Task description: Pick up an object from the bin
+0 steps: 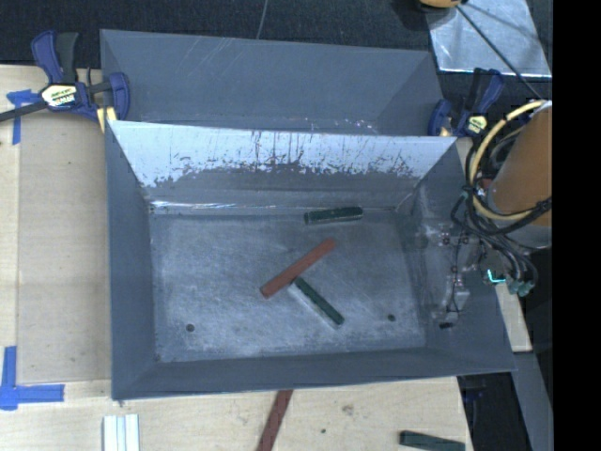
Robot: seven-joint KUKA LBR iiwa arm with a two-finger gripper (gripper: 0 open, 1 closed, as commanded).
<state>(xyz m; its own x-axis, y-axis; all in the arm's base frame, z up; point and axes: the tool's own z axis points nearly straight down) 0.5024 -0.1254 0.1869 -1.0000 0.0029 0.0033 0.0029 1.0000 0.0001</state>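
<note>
Approach is the step in hand: the end effector [448, 316] hangs low beside the near side wall of the bin [282, 360], with nothing visibly in its grip; whether it is spread or pressed together I cannot tell. Well apart from it, toward the bin's middle, a red-brown stick [298, 269] seems to touch a dark green stick [319, 303]. Next it must travel across and descend over one. The scuffed floor is flat, with open room around both

Soft, even light fell over the bin [131, 252].
We saw pale glare on its far wall, a dull sheen across its floor, and darkness beyond the rim.
</note>
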